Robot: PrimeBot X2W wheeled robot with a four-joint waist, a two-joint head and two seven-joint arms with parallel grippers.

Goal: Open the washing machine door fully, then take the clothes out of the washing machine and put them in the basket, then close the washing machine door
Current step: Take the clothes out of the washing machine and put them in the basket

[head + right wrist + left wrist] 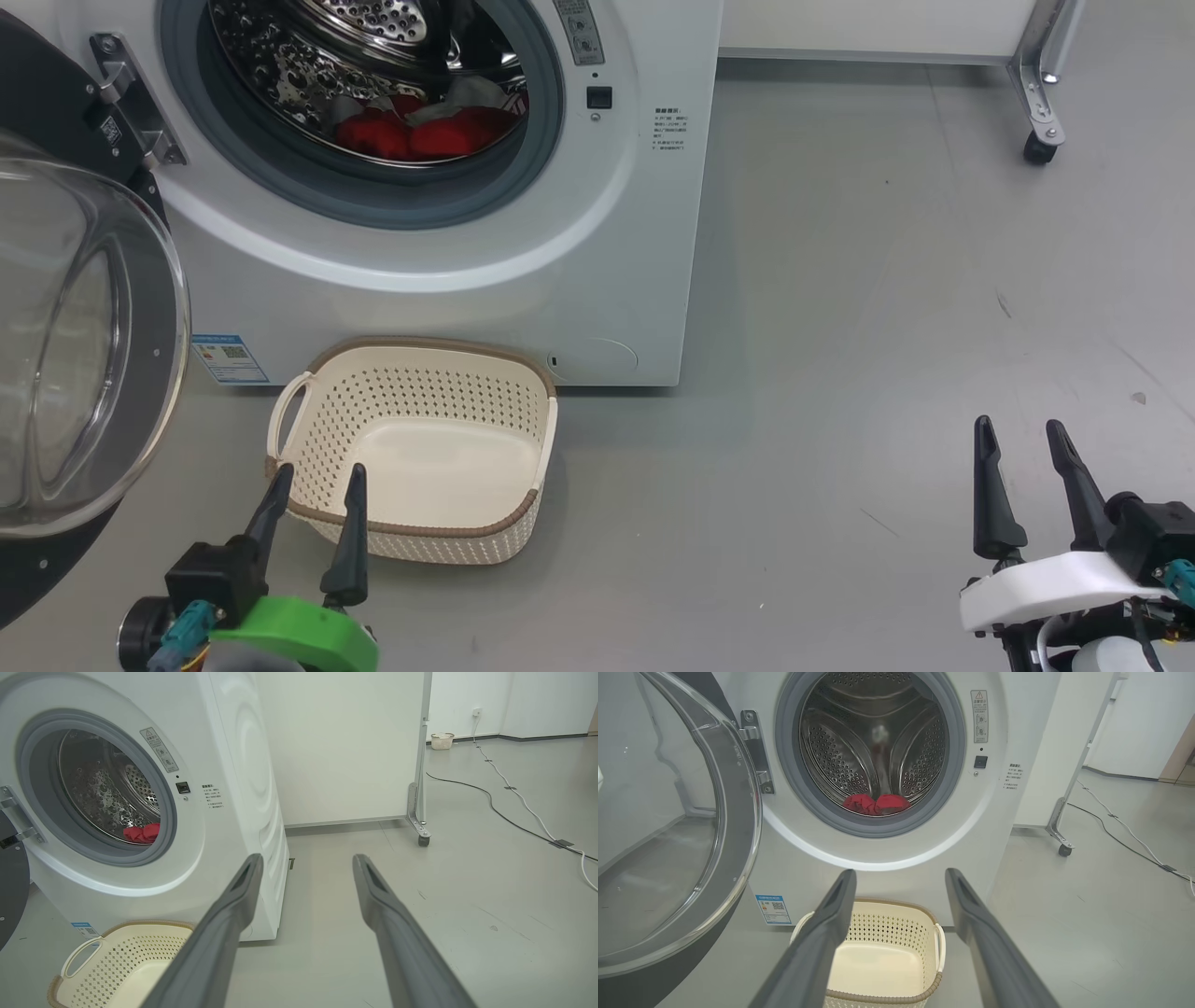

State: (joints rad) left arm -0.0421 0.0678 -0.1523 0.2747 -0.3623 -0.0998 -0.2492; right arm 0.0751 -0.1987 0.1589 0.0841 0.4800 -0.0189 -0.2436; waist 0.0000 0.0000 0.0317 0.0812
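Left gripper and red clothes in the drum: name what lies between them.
Left wrist view: the cream perforated plastic basket stands ahead of the left gripper; beyond it, the white washing machine's front and grey rubber seal, before the red clothes.

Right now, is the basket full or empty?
Empty. The basket has a bare cream bottom with nothing in it, and the red clothes lie inside the washing machine.

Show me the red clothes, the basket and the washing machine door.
the clothes (453, 133), head view, middle of the red fabric.
the basket (439, 549), head view, perforated near wall.
the washing machine door (159, 373), head view, dark ring around its glass.
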